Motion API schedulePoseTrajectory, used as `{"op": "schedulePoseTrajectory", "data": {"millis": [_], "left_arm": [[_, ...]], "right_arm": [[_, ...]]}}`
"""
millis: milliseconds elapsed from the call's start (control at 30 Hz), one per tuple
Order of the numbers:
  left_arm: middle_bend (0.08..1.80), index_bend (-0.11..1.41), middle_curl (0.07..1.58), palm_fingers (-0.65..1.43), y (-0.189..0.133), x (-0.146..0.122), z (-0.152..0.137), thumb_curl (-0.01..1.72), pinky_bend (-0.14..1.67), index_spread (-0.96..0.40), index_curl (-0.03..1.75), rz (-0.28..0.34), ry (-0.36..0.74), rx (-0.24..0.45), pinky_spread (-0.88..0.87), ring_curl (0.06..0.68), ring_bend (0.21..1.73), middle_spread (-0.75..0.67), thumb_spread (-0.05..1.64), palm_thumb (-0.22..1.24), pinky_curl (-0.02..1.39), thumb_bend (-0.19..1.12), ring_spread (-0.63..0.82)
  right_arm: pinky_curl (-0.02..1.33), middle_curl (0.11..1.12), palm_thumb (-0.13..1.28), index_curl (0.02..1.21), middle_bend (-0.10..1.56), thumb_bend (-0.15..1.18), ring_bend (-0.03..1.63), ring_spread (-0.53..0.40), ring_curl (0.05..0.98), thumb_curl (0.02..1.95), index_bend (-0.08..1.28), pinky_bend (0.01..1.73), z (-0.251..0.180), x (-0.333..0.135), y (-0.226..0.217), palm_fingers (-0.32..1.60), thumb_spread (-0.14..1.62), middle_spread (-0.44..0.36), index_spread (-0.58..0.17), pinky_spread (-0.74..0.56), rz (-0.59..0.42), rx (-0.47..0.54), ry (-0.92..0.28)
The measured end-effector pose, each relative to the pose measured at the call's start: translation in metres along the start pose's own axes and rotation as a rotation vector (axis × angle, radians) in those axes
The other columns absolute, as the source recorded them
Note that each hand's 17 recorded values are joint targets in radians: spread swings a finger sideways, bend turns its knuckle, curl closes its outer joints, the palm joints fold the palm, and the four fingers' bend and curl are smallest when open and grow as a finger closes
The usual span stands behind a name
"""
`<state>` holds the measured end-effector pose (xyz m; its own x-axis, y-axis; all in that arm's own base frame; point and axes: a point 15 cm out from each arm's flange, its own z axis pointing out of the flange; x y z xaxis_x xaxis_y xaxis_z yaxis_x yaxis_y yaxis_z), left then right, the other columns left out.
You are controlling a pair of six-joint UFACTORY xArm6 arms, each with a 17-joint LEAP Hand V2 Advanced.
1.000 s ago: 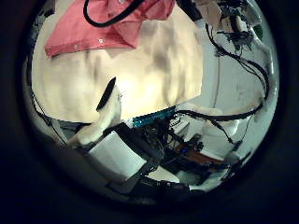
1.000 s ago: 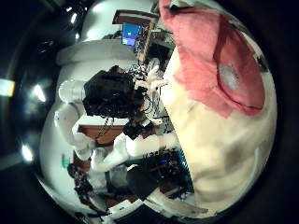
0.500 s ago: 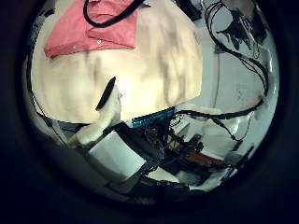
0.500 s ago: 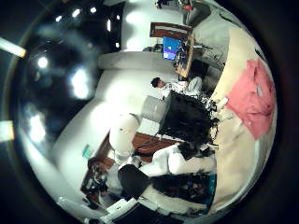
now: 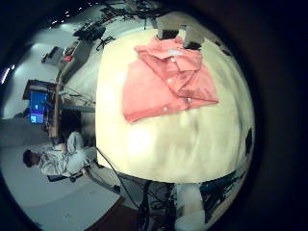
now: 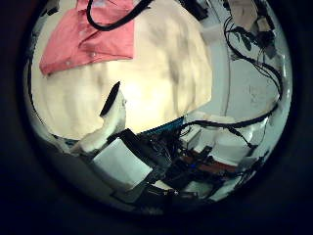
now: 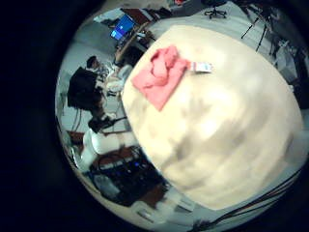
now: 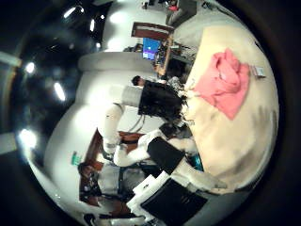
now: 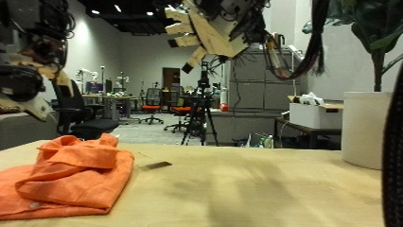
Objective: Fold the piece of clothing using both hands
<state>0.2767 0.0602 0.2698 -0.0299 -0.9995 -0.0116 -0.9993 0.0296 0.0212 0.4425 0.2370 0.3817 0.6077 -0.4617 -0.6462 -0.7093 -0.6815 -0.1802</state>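
An orange shirt [image 9: 69, 175] lies folded and bunched on the tan table [image 9: 252, 194], below my left hand. My left hand [image 9: 31, 57] hangs high above the shirt. My right hand [image 9: 214, 33] is raised high over the middle of the table. Both hands have relaxed, spread fingers and hold nothing. The left little finger side palm view shows the shirt [image 5: 168, 77] flat on the table with its buttoned front up. It also shows in the left thumb side palm view [image 6: 83, 39], the right little finger side palm view [image 7: 159, 72] and the right thumb side palm view [image 8: 223, 80].
A small flat tag [image 9: 155, 165] lies on the table beside the shirt and also shows in the right little finger side palm view [image 7: 201, 67]. A white plant pot [image 9: 372, 128] stands at the table's far side near my right hand. Chairs and a tripod [image 9: 200, 113] stand behind the table.
The right thumb side palm view has swung and the shirt looks much smaller in it, so that hand has risen away. The left view has barely shifted. The shirt has moved slightly.
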Motion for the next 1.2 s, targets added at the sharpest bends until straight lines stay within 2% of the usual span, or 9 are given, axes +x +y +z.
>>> {"op": "schedulePoseTrajectory", "data": {"millis": [133, 233, 400, 467, 567, 600, 667, 767, 1200], "left_arm": [[0.17, 0.20, 0.30, 0.14, -0.020, 0.006, 0.015, 0.37, 0.26, -0.01, 0.40, 0.016, -0.028, -0.042, 0.32, 0.175, 0.47, 0.11, 1.05, 0.58, 0.30, -0.02, 0.32], [0.16, 0.23, 0.29, 0.15, -0.037, -0.001, 0.026, 0.37, 0.25, 0.00, 0.42, 0.010, -0.065, -0.075, 0.34, 0.173, 0.45, 0.12, 1.06, 0.59, 0.30, -0.02, 0.34], [0.20, 0.40, 0.31, 0.24, -0.061, -0.013, 0.046, 0.36, 0.15, 0.05, 0.48, -0.006, -0.111, -0.108, 0.33, 0.162, 0.38, 0.10, 1.07, 0.58, 0.27, -0.02, 0.31], [0.33, 0.39, 0.35, 0.29, -0.067, -0.014, 0.052, 0.36, 0.13, 0.10, 0.48, -0.007, -0.112, -0.119, 0.33, 0.158, 0.36, 0.05, 1.07, 0.57, 0.25, -0.03, 0.27], [0.66, 0.10, 0.45, 0.24, -0.074, -0.015, 0.061, 0.36, 0.16, 0.15, 0.39, -0.016, -0.111, -0.144, 0.32, 0.165, 0.34, -0.05, 1.07, 0.56, 0.24, -0.03, 0.25], [0.51, 0.14, 0.42, 0.16, -0.074, -0.015, 0.065, 0.36, 0.22, 0.14, 0.39, -0.019, -0.112, -0.154, 0.32, 0.182, 0.38, -0.03, 1.07, 0.55, 0.26, -0.03, 0.27], [0.28, 0.17, 0.38, 0.07, -0.074, -0.016, 0.069, 0.36, 0.32, 0.13, 0.38, -0.022, -0.115, -0.169, 0.32, 0.210, 0.47, 0.13, 1.07, 0.55, 0.29, -0.02, 0.29], [0.19, 0.17, 0.32, 0.13, -0.079, -0.011, 0.076, 0.36, 0.35, 0.09, 0.37, -0.014, -0.115, -0.186, 0.29, 0.211, 0.51, 0.19, 1.07, 0.55, 0.29, -0.02, 0.31], [0.21, 0.15, 0.34, 0.24, -0.071, 0.016, 0.104, 0.36, 0.40, 0.06, 0.32, 0.019, -0.122, -0.303, 0.17, 0.225, 0.60, 0.16, 1.07, 0.54, 0.31, -0.02, 0.28]], "right_arm": [[0.23, 0.31, 0.56, 0.36, 0.19, -0.01, 0.41, 0.191, 0.160, 0.37, 0.20, 0.49, -0.023, 0.017, 0.026, 0.23, 1.11, -0.012, -0.431, 0.50, 0.017, -0.052, 0.150], [0.23, 0.31, 0.56, 0.36, 0.18, -0.02, 0.39, 0.199, 0.160, 0.37, 0.20, 0.47, -0.047, 0.019, 0.046, 0.22, 1.11, 0.006, -0.425, 0.49, 0.019, -0.078, 0.268], [0.23, 0.29, 0.56, 0.35, 0.17, -0.02, 0.36, 0.208, 0.164, 0.37, 0.19, 0.46, -0.059, 0.022, 0.081, 0.20, 1.12, 0.011, -0.415, 0.48, 0.061, -0.093, 0.322], [0.23, 0.29, 0.56, 0.35, 0.17, -0.02, 0.35, 0.210, 0.167, 0.37, 0.19, 0.45, -0.060, 0.023, 0.096, 0.20, 1.12, -0.006, -0.414, 0.48, 0.074, -0.098, 0.335], [0.24, 0.29, 0.55, 0.35, 0.17, -0.02, 0.35, 0.211, 0.171, 0.36, 0.19, 0.45, -0.066, 0.023, 0.108, 0.20, 1.13, -0.014, -0.414, 0.48, 0.083, -0.104, 0.366], [0.24, 0.28, 0.55, 0.35, 0.17, -0.02, 0.35, 0.211, 0.173, 0.36, 0.19, 0.45, -0.066, 0.022, 0.111, 0.20, 1.13, -0.008, -0.414, 0.48, 0.083, -0.106, 0.371], [0.24, 0.28, 0.55, 0.35, 0.17, -0.02, 0.35, 0.217, 0.177, 0.36, 0.19, 0.45, -0.063, 0.020, 0.118, 0.20, 1.13, -0.005, -0.412, 0.48, 0.088, -0.113, 0.371], [0.24, 0.28, 0.54, 0.35, 0.17, -0.02, 0.34, 0.220, 0.182, 0.36, 0.19, 0.44, -0.057, 0.022, 0.126, 0.20, 1.13, -0.018, -0.411, 0.48, 0.098, -0.125, 0.363], [0.25, 0.28, 0.53, 0.34, 0.18, -0.02, 0.32, 0.225, 0.198, 0.36, 0.18, 0.42, -0.062, 0.017, 0.129, 0.23, 1.14, -0.032, -0.413, 0.48, 0.092, -0.117, 0.371]]}}
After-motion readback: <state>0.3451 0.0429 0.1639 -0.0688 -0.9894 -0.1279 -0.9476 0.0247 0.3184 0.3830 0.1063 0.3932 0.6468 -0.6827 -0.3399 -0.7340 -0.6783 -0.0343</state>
